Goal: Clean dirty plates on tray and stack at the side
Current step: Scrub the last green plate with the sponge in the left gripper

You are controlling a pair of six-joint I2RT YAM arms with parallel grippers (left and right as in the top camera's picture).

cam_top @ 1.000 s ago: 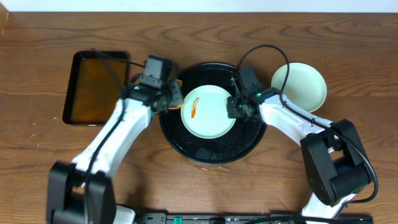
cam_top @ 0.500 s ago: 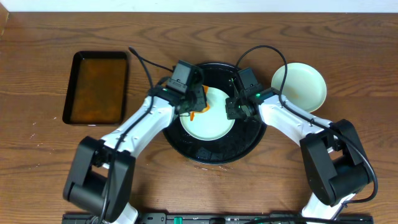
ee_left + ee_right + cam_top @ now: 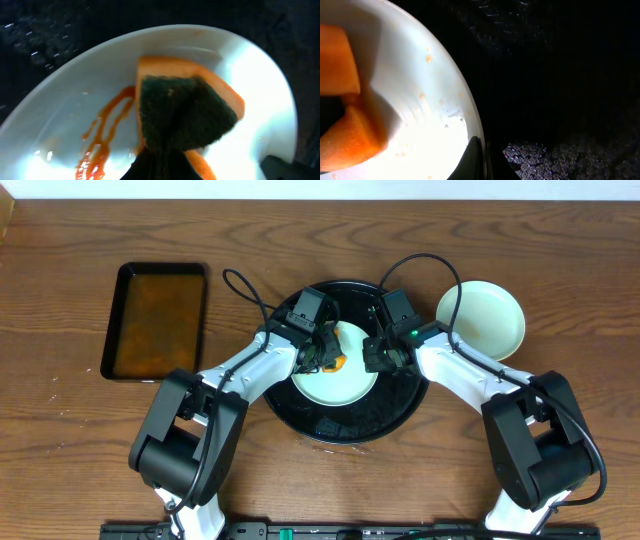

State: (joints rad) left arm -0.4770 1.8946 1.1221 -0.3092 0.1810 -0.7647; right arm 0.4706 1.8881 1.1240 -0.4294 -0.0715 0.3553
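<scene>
A pale mint-green plate (image 3: 338, 380) lies in the round black tray (image 3: 345, 422). My left gripper (image 3: 328, 352) is shut on an orange sponge (image 3: 342, 358) with a dark green scouring face and presses it on the plate. In the left wrist view the sponge (image 3: 186, 112) lies beside an orange-brown sauce smear (image 3: 100, 142) on the plate (image 3: 260, 95). My right gripper (image 3: 376, 356) is shut on the plate's right rim; the right wrist view shows its fingers (image 3: 477, 161) pinching the rim (image 3: 447, 100). A second mint-green plate (image 3: 482, 320) lies on the table to the right.
A rectangular black tray with a brown inside (image 3: 155, 320) lies at the left on the wooden table. Arm cables loop over the round tray's far rim (image 3: 420, 265). The round tray's wet black floor (image 3: 560, 75) shows in the right wrist view.
My left gripper has moved right with the sponge, from the tray's left rim onto the plate, and now covers the smear in the overhead view. The right gripper has not moved.
</scene>
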